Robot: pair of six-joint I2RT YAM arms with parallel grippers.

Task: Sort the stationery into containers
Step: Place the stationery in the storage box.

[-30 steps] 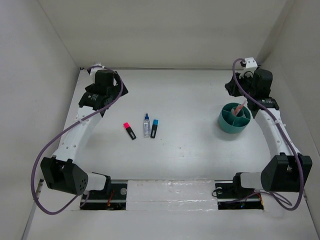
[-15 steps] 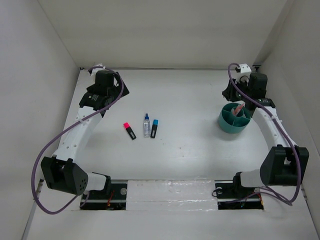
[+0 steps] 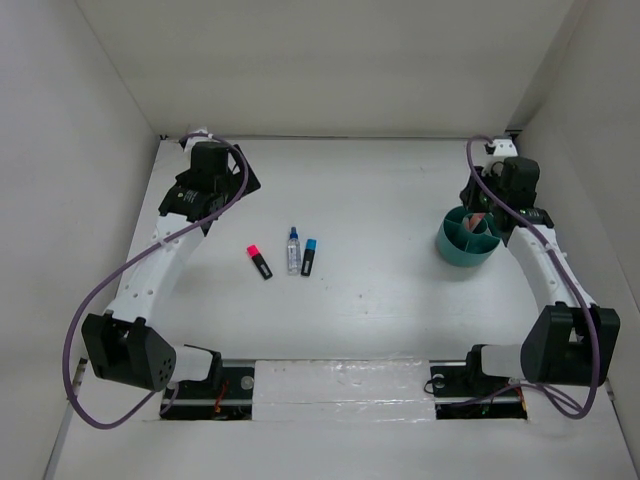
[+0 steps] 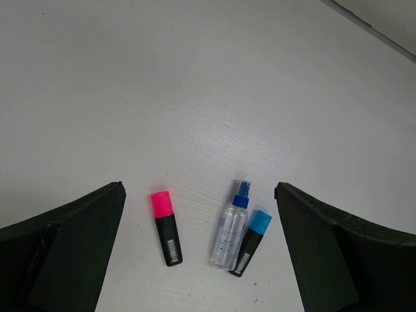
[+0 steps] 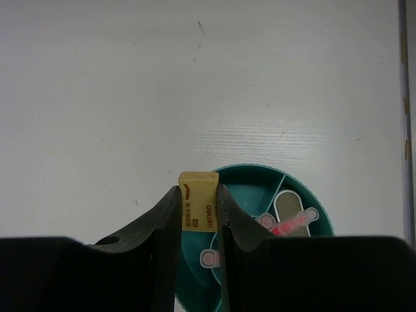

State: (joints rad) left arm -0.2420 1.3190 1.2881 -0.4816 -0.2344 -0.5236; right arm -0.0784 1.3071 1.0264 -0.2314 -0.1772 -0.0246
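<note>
I'm pinching the tan eraser (image 5: 198, 187) by its flat sides in my right gripper (image 5: 199, 214) over the teal cup (image 5: 242, 185). It looks light, rubbery and grippy. Left gripper (image 4: 200, 250) is spread wide, holding nothing.

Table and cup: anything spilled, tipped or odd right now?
Nothing stands out. The teal cup stands upright, the pink-capped marker, bottle and blue-capped marker lie flat, and the right gripper holds the tan piece over its rim.
</note>
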